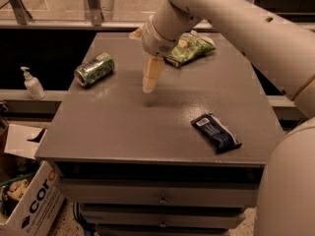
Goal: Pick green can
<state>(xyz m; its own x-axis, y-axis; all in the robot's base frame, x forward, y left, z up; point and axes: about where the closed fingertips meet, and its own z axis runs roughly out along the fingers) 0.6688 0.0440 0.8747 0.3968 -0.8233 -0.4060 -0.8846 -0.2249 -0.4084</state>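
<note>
Dim warm light, soft shadow (165,102) under end effector (150,76) over table (123,132)

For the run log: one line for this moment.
can: on side, far left, not held | tool: over table middle, right of can

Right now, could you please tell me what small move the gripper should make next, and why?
I would probably shift the gripper to the left in the camera view, toward the green can. The can lies on its side near the left edge of the table, apart from the gripper, which hangs over the table's middle, beside the green snack bag.
</note>
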